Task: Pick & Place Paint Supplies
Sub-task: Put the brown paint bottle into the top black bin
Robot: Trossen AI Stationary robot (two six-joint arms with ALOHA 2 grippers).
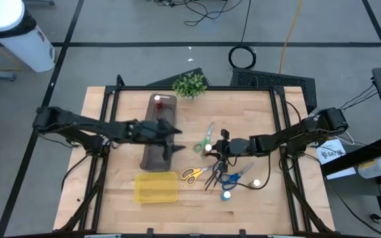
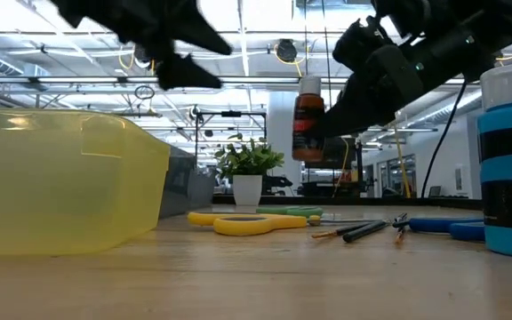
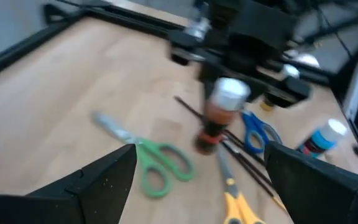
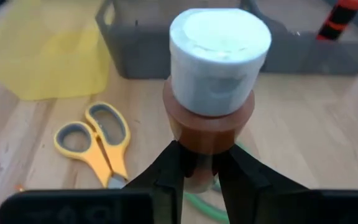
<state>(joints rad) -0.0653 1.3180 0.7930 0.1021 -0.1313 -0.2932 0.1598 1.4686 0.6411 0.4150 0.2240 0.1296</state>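
Paint bottle with a white cap (image 4: 219, 62): your right gripper (image 4: 194, 177) has its jaws closed on the brown body, and the low view shows it hanging clear of the surface (image 1: 256, 106), roughly upright. From above, it sits just right of the grey organiser (image 1: 152, 157), over the green scissors (image 1: 204, 140).

Your left gripper (image 3: 197, 174) hovers above the organiser's near end with jaws spread wide and nothing between them, facing the held bottle.

What looks done, as far as you can judge: one red bottle (image 1: 158, 100) stands at the organiser's far end. The yellow tray (image 1: 155, 187) appears to hold nothing, though its inside is hard to read.

What is left on the surface:
- green scissors, under the raised bottle
- yellow scissors (image 1: 192, 174), just right of the yellow tray
- blue scissors (image 1: 233, 175), near the right arm
- thin dark brushes (image 1: 211, 177), lying between the yellow and blue scissors
- a white-capped blue bottle (image 1: 226, 194) near the front edge
- a pale-capped bottle (image 1: 257, 182) beside the blue scissors; its colour is hard to tell

You are early in the task, judging by this: one item placed, one in the air, most still to be moved. The bottle in hand needs to travel left to whichever tray it belongs in.
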